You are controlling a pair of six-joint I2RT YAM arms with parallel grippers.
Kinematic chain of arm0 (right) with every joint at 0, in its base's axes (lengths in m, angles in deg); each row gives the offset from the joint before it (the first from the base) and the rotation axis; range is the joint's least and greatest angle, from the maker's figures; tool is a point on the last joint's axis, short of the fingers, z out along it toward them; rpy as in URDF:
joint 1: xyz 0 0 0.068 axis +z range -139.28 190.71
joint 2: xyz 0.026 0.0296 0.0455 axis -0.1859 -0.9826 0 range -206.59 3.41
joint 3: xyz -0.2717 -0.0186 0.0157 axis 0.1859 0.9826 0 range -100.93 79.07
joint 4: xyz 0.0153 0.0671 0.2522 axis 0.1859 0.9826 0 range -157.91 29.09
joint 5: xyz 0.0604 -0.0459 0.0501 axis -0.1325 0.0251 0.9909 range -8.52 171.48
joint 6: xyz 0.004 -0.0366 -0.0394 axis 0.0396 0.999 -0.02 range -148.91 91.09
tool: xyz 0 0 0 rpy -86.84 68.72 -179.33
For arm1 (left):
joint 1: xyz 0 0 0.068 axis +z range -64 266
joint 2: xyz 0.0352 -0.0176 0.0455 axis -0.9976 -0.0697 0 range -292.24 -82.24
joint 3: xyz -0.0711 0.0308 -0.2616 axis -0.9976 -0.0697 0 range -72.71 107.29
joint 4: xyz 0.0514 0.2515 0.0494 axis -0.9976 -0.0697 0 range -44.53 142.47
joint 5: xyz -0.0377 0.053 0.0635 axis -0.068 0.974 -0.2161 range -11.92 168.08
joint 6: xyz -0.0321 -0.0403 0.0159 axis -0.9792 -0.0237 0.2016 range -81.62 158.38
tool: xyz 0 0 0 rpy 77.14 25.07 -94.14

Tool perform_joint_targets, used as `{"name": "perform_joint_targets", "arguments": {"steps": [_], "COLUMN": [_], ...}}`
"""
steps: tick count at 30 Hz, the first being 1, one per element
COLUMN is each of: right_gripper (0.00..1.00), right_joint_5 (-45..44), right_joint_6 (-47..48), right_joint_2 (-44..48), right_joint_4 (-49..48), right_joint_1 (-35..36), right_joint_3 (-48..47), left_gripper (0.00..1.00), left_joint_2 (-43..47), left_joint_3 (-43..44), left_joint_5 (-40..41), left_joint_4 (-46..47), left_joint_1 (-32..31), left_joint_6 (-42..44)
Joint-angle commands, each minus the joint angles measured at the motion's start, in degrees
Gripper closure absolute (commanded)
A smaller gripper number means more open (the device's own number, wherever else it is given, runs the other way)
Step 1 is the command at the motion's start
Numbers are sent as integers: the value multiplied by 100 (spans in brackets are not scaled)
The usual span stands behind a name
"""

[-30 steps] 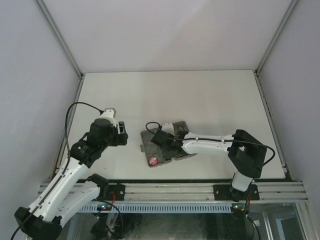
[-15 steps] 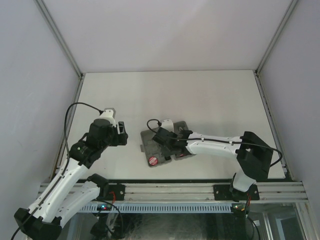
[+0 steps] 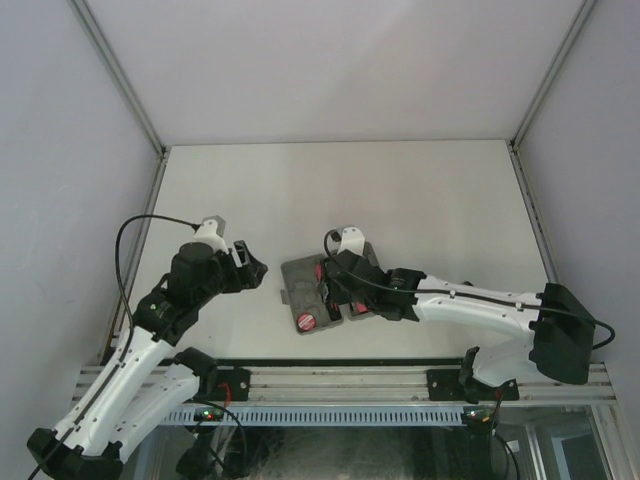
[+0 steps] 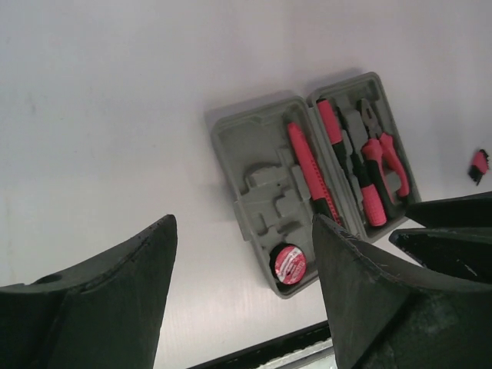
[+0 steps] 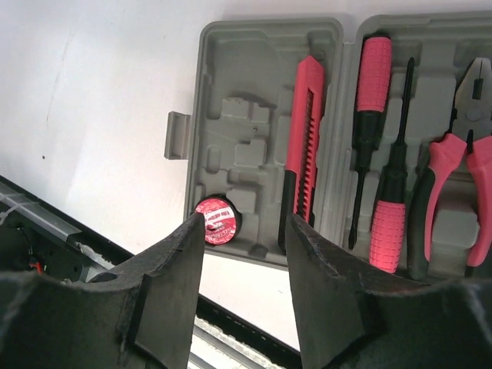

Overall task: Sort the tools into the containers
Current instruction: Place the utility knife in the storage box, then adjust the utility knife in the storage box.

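Observation:
The grey case (image 5: pixel 238 100) lies open near the table's front edge. Its left half holds a slim red-black stick tool (image 5: pixel 304 142) and a black ring with a red label (image 5: pixel 217 219). Its right half holds two red-handled screwdrivers (image 5: pixel 372 84) (image 5: pixel 390 223) and red-handled pliers (image 5: pixel 453 165). A small comb-like piece (image 4: pixel 479 165) lies on the table to the right of the case. My right gripper (image 5: pixel 242 223) hangs open above the case's left half with nothing between its fingers. My left gripper (image 4: pixel 242 223) stands open and empty to the left of the case (image 3: pixel 296 275).
White table with grey walls on three sides. A black-edged metal rail (image 3: pixel 340 380) runs along the near edge just in front of the case. My right arm (image 3: pixel 470 300) stretches low across the table from the right.
My right gripper has risen higher above the case and opened a little; its arm has swung out to the right. My left gripper has edged slightly towards the case.

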Motion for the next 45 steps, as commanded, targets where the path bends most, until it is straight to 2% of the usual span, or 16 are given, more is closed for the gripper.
{"name": "perform_joint_targets", "arguments": {"steps": [1, 7, 17, 30, 34, 38, 45], "right_gripper": [54, 54, 52, 70, 82, 87, 93], "right_joint_5": [-78, 724, 925, 1021, 1202, 1341, 1362], "right_joint_6": [49, 101, 411, 504, 515, 533, 566], "right_joint_2": [424, 405, 112, -517, -580, -648, -1048], "right_joint_4": [-763, -585, -751, -1111, -1310, -1400, -928], "right_joint_1": [-108, -606, -652, -596, -679, -755, -876], "right_joint_3": [394, 491, 460, 206, 207, 202, -175], "left_gripper": [25, 24, 25, 29, 28, 27, 30], "left_joint_2": [126, 279, 206, 70, 92, 68, -340], "left_joint_3": [-376, -1012, -1577, -2244, -2305, -2299, -2230], "left_joint_5": [-328, -507, -628, -897, -905, -962, -1013], "left_joint_4": [571, 1136, 1687, 2329, 2375, 2459, 2560], "left_joint_1": [28, 27, 28, 27, 25, 23, 25], "left_joint_6": [-415, -660, -839, -1102, -1056, -902, -631]}}
